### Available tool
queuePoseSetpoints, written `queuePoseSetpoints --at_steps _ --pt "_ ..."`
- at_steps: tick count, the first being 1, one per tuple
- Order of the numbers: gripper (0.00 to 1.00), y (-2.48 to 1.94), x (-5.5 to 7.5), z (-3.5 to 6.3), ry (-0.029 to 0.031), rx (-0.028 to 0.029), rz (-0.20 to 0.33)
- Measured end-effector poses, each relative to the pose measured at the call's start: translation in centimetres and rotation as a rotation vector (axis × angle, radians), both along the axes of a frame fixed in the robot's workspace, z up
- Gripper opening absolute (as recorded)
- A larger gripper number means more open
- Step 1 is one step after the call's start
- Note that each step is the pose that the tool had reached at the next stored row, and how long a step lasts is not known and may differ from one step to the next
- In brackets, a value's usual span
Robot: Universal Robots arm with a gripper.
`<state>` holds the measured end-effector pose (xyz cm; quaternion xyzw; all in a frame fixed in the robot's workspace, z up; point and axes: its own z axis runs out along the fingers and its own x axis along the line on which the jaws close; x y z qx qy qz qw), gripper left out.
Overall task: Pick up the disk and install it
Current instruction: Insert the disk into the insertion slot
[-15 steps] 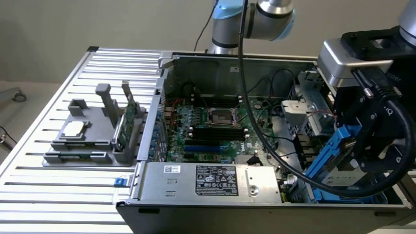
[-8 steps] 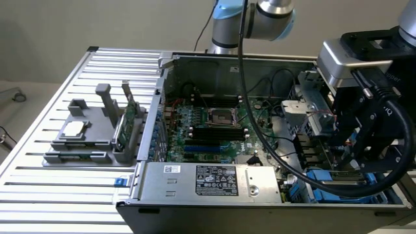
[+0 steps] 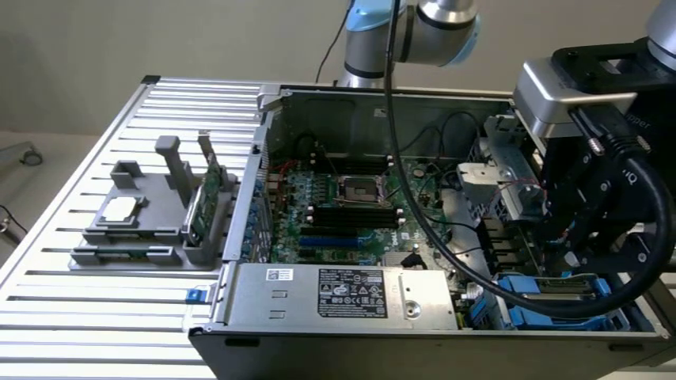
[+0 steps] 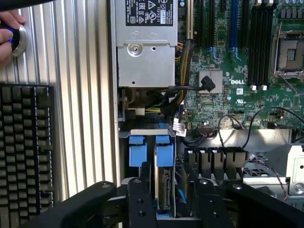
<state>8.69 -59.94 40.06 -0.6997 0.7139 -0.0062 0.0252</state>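
The disk (image 4: pixel 165 186) stands on edge in the drive bay at the front corner of the open computer case (image 3: pixel 317 342). Its silver body and blue carrier frame show between my black fingers (image 4: pixel 142 199). Blue carrier tabs (image 4: pixel 165 153) stick out just beyond the fingertips. My gripper (image 4: pixel 173 179) straddles the disk with its jaws apart; one finger lies close against the disk, and the other stands off with a gap. In the exterior view the gripper (image 3: pixel 571 265) hangs low over the blue carrier of the disk (image 3: pixel 555 299) at the case's right end.
A silver power supply (image 3: pixel 338 293) and the green motherboard (image 3: pixel 338 198) lie beside the bay, with black cables (image 3: pixel 465 261) looping over them. A grey fixture (image 3: pixel 148 229) on the slotted table holds a chip and a green card. A hand (image 4: pixel 7 33) rests by a keyboard (image 4: pixel 26 152).
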Motion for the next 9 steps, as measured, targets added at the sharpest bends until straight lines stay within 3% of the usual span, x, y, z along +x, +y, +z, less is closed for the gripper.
queuePoseSetpoints --at_steps 2,5,7,9 --pt "0.26 0.0 0.0 0.24 0.0 -0.0002 0.0" --pt "0.2 0.0 -0.01 0.37 -0.0001 0.0 0.0" --pt "0.11 0.01 -0.01 0.38 -0.0001 0.0001 0.0" --pt "0.11 0.0 -0.01 0.39 0.0 -0.0001 0.0"
